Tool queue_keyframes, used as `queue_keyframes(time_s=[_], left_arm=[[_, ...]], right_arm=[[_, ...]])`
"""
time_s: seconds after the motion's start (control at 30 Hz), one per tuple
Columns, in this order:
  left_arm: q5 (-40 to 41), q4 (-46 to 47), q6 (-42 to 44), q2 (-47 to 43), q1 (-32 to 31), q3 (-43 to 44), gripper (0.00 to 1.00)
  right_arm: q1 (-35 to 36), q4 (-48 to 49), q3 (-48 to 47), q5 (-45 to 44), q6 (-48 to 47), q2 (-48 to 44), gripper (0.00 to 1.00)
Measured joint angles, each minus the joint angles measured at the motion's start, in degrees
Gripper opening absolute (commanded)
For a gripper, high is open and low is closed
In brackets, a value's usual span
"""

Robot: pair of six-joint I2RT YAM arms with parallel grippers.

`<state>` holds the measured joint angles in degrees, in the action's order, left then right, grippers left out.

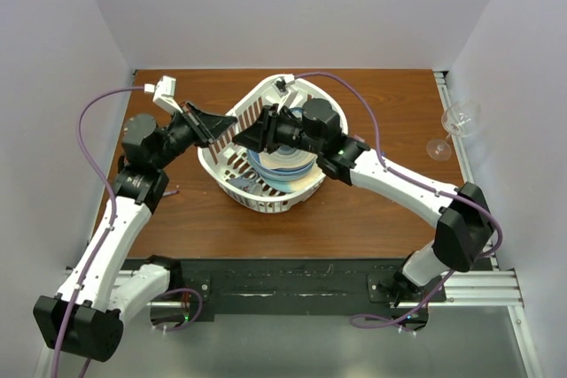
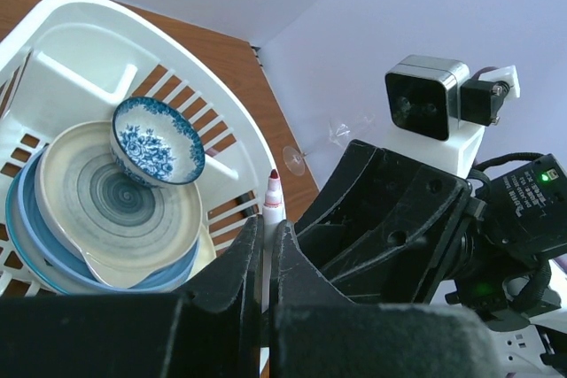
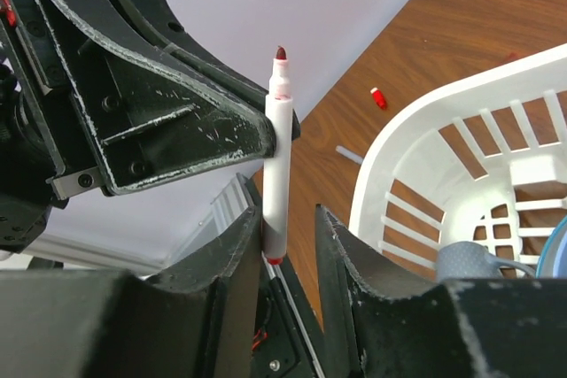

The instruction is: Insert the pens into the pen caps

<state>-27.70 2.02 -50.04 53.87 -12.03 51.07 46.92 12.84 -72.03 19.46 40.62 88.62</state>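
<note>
A thin white-barrelled pen (image 3: pixel 278 174) with a red tip stands upright, bare tip up. My left gripper (image 2: pixel 264 223) is shut on it, and its fingers (image 3: pixel 213 130) clamp the barrel near the top. My right gripper (image 3: pixel 288 227) is open, its jaws either side of the pen's lower red end, which lies close to the left jaw. Both grippers meet above the left rim of the white basket (image 1: pixel 213 164): the left gripper (image 1: pixel 229 130) and the right gripper (image 1: pixel 243 139). A small red cap (image 3: pixel 378 97) lies on the brown table beyond the basket. No green or dark cap and no black marker shows.
The basket (image 2: pixel 177 50) holds stacked plates (image 2: pixel 115 210) and a blue patterned bowl (image 2: pixel 158 141). A thin white stick (image 3: pixel 349 155) lies on the table near the red cap. A wine glass (image 1: pixel 456 121) stands at the table's right edge. White walls enclose the table.
</note>
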Motion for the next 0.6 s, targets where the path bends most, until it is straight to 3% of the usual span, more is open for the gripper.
queue_keyframes(time_s=[0.1, 0.13, 0.17, 0.27, 0.3, 0.4, 0.47, 0.6], left_arm=[[-0.2, 0.0, -0.4, 0.0, 0.0, -0.4, 0.0], [-0.2, 0.1, -0.5, 0.0, 0.0, -0.5, 0.0], [-0.2, 0.1, -0.5, 0.0, 0.0, -0.5, 0.0], [-0.1, 0.3, -0.5, 0.0, 0.0, -0.7, 0.0], [-0.1, 0.2, -0.5, 0.0, 0.0, -0.7, 0.21], [0.6, -0.9, 0.0, -0.1, 0.0, -0.7, 0.56], [2.1, -3.3, 0.7, -0.2, -0.1, -0.1, 0.65], [8.8, -11.3, 1.2, 0.3, 0.0, 4.2, 0.68]], right_arm=[[0.2, 0.8, 0.0, 0.0, 0.6, 0.6, 0.26], [0.3, 1.4, 0.1, 0.0, 0.8, 0.7, 0.08], [0.3, 2.0, 0.2, 0.0, 1.0, 0.7, 0.0], [0.3, 3.1, 0.6, -0.1, 1.8, 0.7, 0.0], [0.3, 3.2, 0.9, -0.3, 1.9, 0.7, 0.0], [0.5, 3.1, 1.2, -1.5, 1.7, 0.7, 0.0], [0.7, 1.8, 1.3, -3.3, 1.3, 0.3, 0.0], [0.6, -1.5, 2.4, -6.9, 0.0, -2.5, 0.0]])
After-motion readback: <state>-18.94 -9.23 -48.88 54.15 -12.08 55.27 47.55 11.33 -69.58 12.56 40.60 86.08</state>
